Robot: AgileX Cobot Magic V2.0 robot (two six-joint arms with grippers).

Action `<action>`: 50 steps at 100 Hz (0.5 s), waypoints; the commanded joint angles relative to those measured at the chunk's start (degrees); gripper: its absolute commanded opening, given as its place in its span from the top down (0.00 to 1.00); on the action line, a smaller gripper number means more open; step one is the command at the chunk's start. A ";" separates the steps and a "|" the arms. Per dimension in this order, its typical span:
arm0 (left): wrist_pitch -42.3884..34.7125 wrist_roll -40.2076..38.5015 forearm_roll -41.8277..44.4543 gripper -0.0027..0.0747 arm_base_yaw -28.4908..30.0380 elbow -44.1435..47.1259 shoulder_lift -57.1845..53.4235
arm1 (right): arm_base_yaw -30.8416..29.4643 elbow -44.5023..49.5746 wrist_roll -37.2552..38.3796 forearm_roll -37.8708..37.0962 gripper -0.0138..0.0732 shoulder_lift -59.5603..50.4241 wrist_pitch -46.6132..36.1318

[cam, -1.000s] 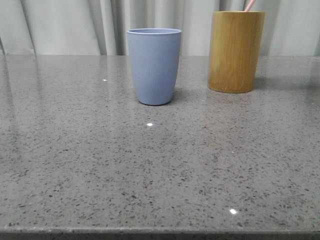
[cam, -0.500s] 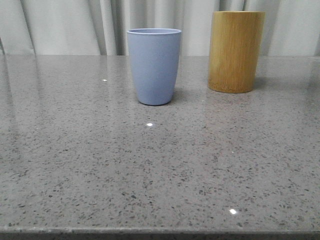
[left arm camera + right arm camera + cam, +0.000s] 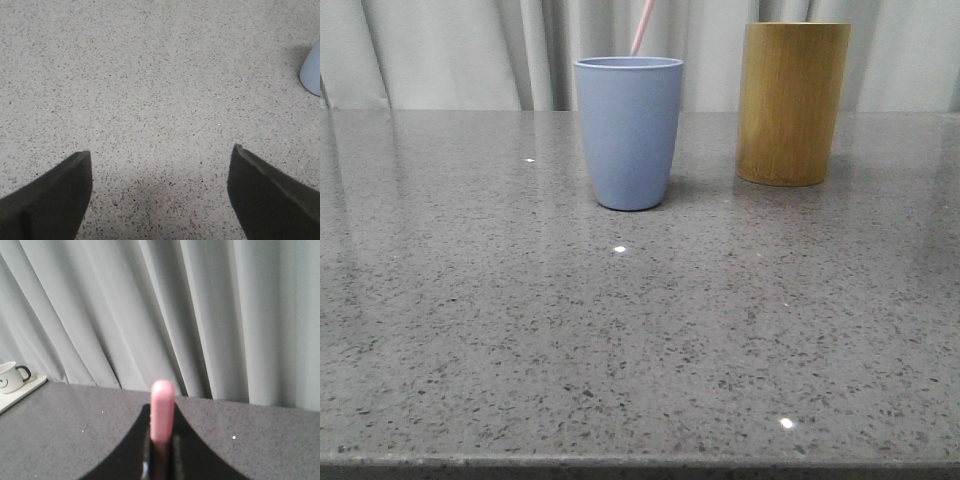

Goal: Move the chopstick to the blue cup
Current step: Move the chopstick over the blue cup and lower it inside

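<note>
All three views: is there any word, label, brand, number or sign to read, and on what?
No readable text.
Blue cup: plain.
Bamboo cylinder: plain.
Chopstick: unmarked.
White mug: a small dark mark like a drawn face, too small to tell; no letters.

The blue cup [image 3: 628, 132] stands on the table [image 3: 620, 340]; the bamboo cup [image 3: 791, 103] stands to its right, slightly farther back; the chopstick [image 3: 642, 27] rises above the blue cup's rim.
</note>
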 commanded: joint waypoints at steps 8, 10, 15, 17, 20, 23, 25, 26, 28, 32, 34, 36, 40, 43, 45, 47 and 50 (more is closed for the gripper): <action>-3.79 -0.53 -0.55 0.28 0.26 -1.41 0.01 | 0.49 -2.07 -0.64 -0.82 0.97 0.88 -2.34; -3.79 -0.53 -0.55 0.28 0.26 -1.41 0.01 | 0.49 -2.07 -0.64 -0.82 0.97 1.13 -2.16; -3.79 -0.53 -0.55 0.28 0.26 -1.41 0.01 | 0.49 -2.07 -0.64 -0.82 0.95 1.50 -1.67; -3.79 -0.53 -0.55 0.28 0.26 -1.41 0.01 | 0.49 -2.07 -0.64 -0.82 0.94 1.62 -1.51; -3.79 -0.53 -0.55 0.28 0.26 -1.41 0.01 | 0.49 -2.07 -0.64 -0.82 0.91 1.77 -1.32; -3.79 -0.53 -0.55 0.28 0.26 -1.41 0.01 | 0.49 -2.07 -0.64 -0.82 0.88 1.88 -1.27; -3.79 -0.53 -0.55 0.28 0.26 -1.41 0.01 | 0.49 -2.07 -0.64 -0.82 0.85 1.84 -1.14; -3.79 -0.53 -0.55 0.28 0.26 -1.41 0.01 | 0.49 -2.07 -0.64 -0.82 0.82 1.84 -1.03; -3.79 -0.53 -0.55 0.28 0.26 -1.41 0.01 | 0.49 -2.07 -0.64 -0.82 0.79 1.84 -0.93; -3.79 -0.53 -0.55 0.28 0.26 -1.41 0.01 | 0.49 -2.07 -0.64 -0.82 0.72 1.84 -0.88; -3.79 -0.53 -0.55 0.28 0.26 -1.41 0.01 | 0.49 -2.07 -0.64 -0.82 0.68 1.84 -0.88; -3.79 -0.53 -0.55 0.28 0.26 -1.41 0.01 | 0.49 -2.07 -0.64 -0.82 0.64 1.84 -0.88; -3.79 -0.53 -0.55 0.28 0.26 -1.41 0.01 | 0.49 -2.07 -0.64 -0.82 0.56 1.84 -0.92; -3.79 -0.53 -0.55 0.28 0.26 -1.41 0.01 | 0.49 -2.07 -0.64 -0.82 0.51 1.84 -0.93; -3.79 -0.53 -0.55 0.28 0.26 -1.41 0.01 | 0.49 -2.07 -0.64 -0.82 0.47 1.84 -0.93; -3.79 -0.53 -0.55 0.28 0.26 -1.41 0.01 | 0.49 -2.07 -0.64 -0.82 0.44 1.84 -0.93; -3.79 -0.53 -0.55 0.28 0.26 -1.41 0.01 | 0.49 -2.07 -0.64 -0.82 0.41 1.79 -0.87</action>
